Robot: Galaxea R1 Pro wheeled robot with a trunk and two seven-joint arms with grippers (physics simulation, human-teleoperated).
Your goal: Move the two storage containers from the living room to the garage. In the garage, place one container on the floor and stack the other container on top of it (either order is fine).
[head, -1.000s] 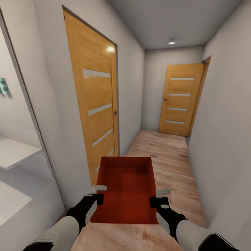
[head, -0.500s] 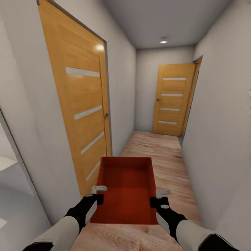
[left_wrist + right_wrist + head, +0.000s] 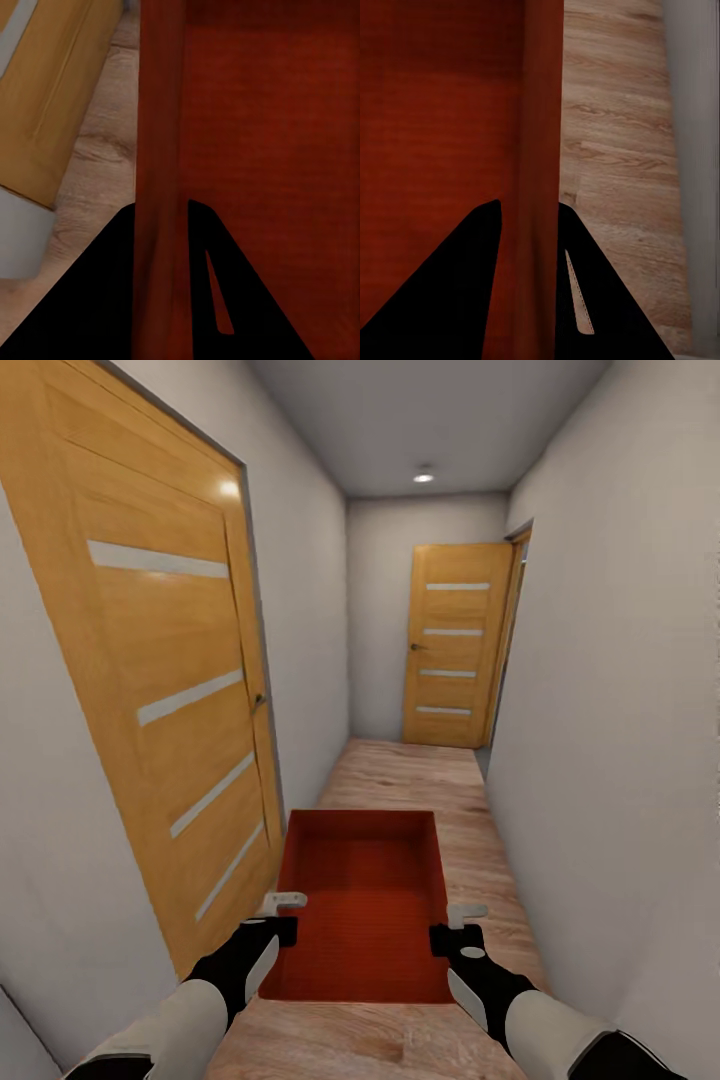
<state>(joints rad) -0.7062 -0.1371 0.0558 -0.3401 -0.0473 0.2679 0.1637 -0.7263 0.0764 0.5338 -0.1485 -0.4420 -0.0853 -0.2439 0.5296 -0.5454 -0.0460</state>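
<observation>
The left fingers pinch the left wall of the storage container, one finger on each side. The right fingers pinch its right wall. Held between them above the wood floor, the bin is orange-red, open-topped, thin-walled and flat-bottomed.

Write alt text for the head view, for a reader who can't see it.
Both grippers, left gripper and right gripper, hold an open-topped orange-red storage container by its side walls above a light wood plank floor in a narrow pale-walled hallway. A wooden door is close on the left; another door stands open at the far end.
</observation>
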